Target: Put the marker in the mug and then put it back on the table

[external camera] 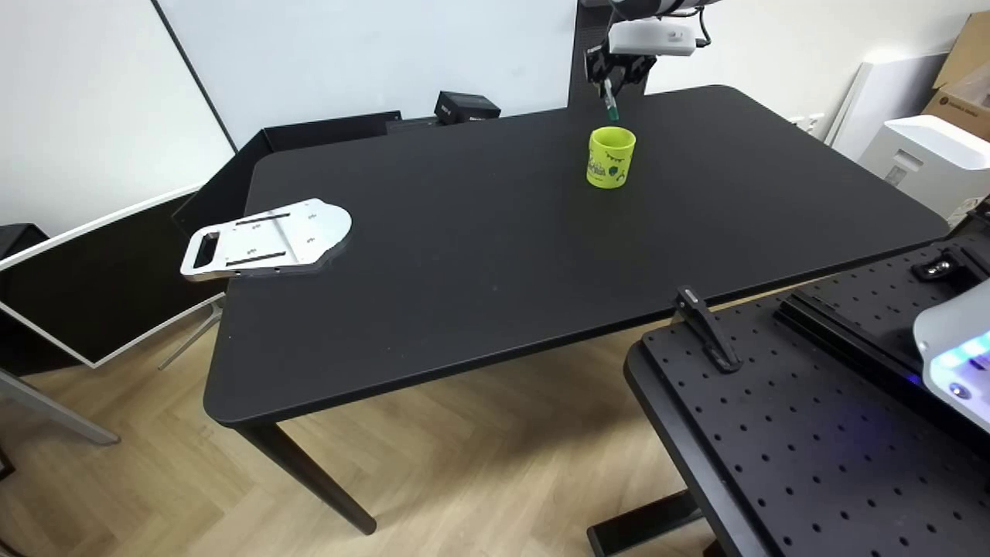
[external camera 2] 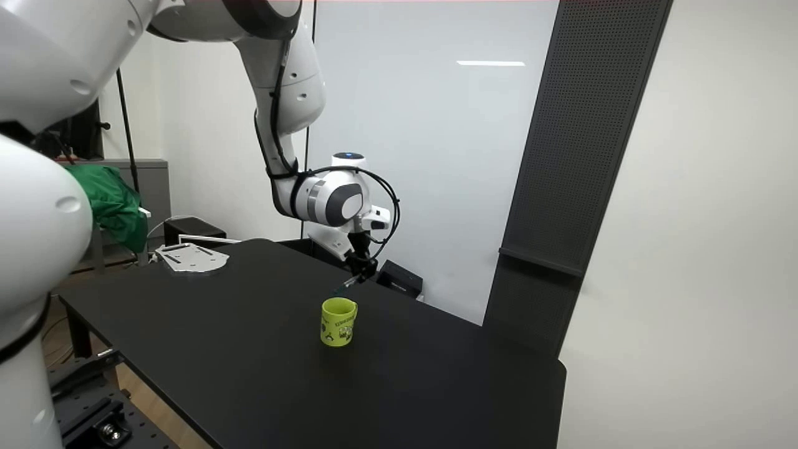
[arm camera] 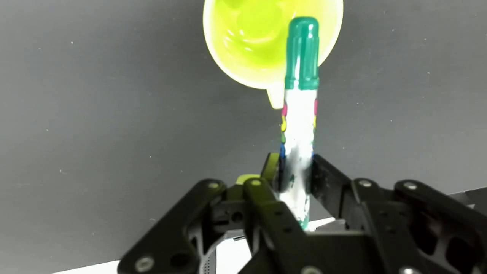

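One slim white, green-capped marker [arm camera: 300, 118] is pinched in your black two-fingered gripper [arm camera: 296, 171], slanting above the yellow-green cylindrical mug [external camera: 609, 162] on the matte black table [external camera: 464, 247]; turn it nearer upright and centre it before lowering gently.

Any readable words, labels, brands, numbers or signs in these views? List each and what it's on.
None legible.
Mug: lettering, too small and blurred.
Marker: coloured marks, no readable text.
Black box: pale lettering, too small.
Cardboard box: print, too blurred.
White container: label, too small.
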